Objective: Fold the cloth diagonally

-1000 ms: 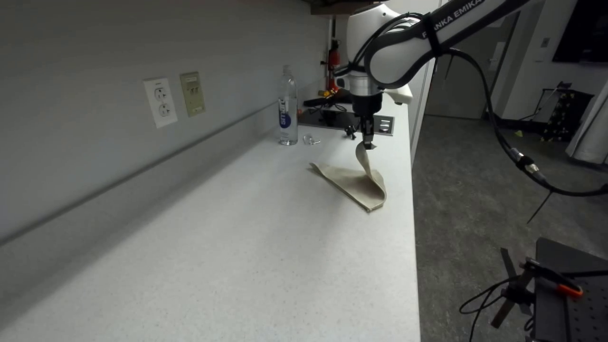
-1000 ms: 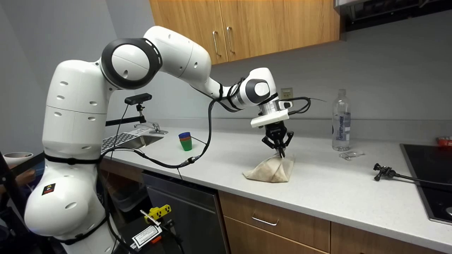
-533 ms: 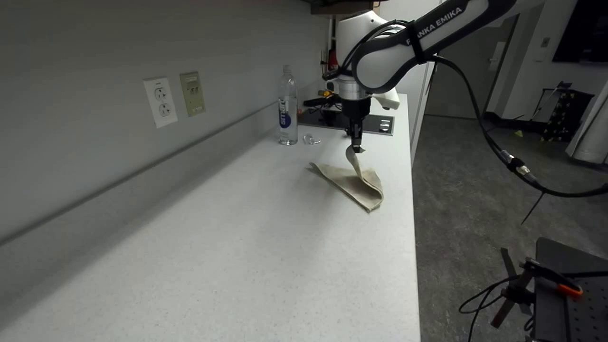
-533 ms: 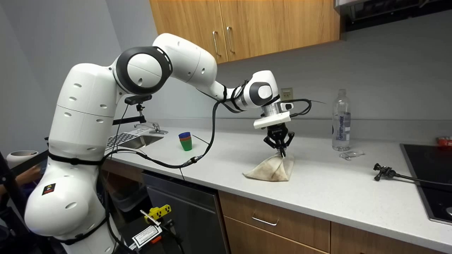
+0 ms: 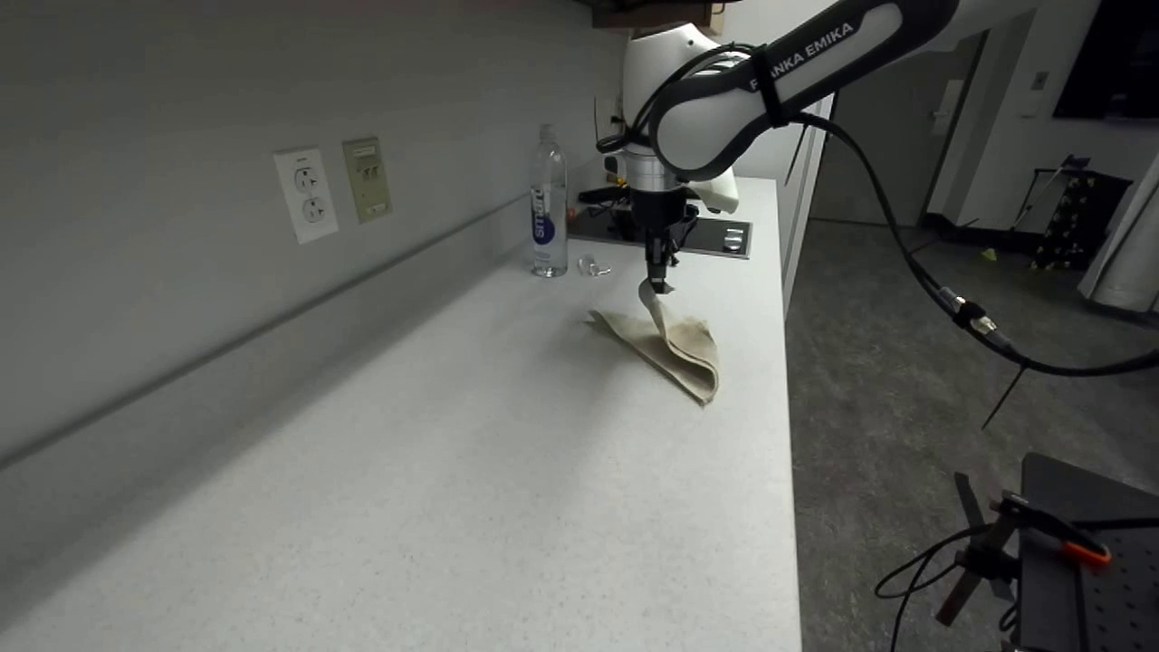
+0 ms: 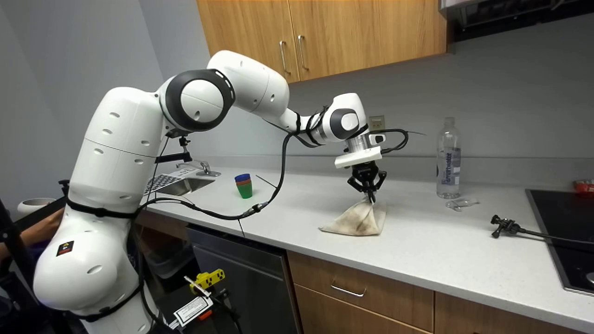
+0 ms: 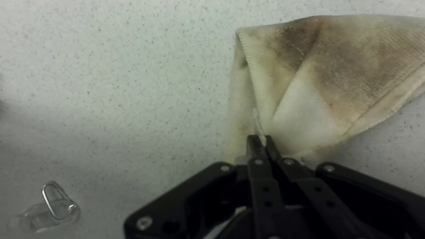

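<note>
1. Pincer [image 7: 261, 138] clamped on a pinch of cloth [image 7: 325, 83], just R of & below ctr, wrist view; most of cloth runs to upper R there, on worktop [image 7: 116, 83].
2. Slip risk: only a thin bit shows btwn its tips, so a hard tug could prob. free it.
3. Drag risk: nothing visible pins the lower layer; pulling sideways w/o lift may slide the whole lot.
4. Crooked fold: raised part is creased & curled, so it may land off the diag. if let go early.
5. Edge: in an exterior view, worktop's front edge runs down R of cloth, near it; a drag that way could leave cloth overhanging.
6. Room: most is toward bottom of that frame. Tighter to upper L of cloth: bottle [image 5: 549, 213] & hook [image 5: 593, 266], both apart from it. Hob [image 5: 711, 236] beyond, upper ctr-R.
</note>
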Controlling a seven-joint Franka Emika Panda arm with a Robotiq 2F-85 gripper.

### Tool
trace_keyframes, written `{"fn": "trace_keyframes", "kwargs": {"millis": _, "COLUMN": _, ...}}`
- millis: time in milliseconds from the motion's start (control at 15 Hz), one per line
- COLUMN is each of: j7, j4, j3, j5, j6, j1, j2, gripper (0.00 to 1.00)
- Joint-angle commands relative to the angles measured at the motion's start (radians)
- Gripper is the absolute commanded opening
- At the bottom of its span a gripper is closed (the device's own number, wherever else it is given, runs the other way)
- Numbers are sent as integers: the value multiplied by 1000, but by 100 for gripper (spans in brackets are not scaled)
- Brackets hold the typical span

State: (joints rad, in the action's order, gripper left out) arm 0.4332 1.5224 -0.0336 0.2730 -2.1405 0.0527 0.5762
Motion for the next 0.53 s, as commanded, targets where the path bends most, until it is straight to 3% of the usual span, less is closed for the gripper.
{"fn": "trace_keyframes", "kwargs": {"millis": 0, "j7": -17, "j4": -76, "j3": 4, "j5": -22, "j6": 11, "j1": -8, "j2": 46, "gripper": 1}}
{"fn": "trace_keyframes", "kwargs": {"millis": 67, "j7": -22, "j4": -84, "j3": 5, "j5": -21, "j6": 14, "j1": -10, "j2": 50, "gripper": 28}}
{"fn": "trace_keyframes", "kwargs": {"millis": 200, "j7": -29, "j4": -95, "j3": 6, "j5": -19, "j6": 15, "j1": -11, "j2": 57, "gripper": 36}}
{"fn": "trace_keyframes", "kwargs": {"millis": 467, "j7": -35, "j4": -81, "j3": 8, "j5": -8, "j6": 0, "j1": -17, "j2": 41, "gripper": 67}}
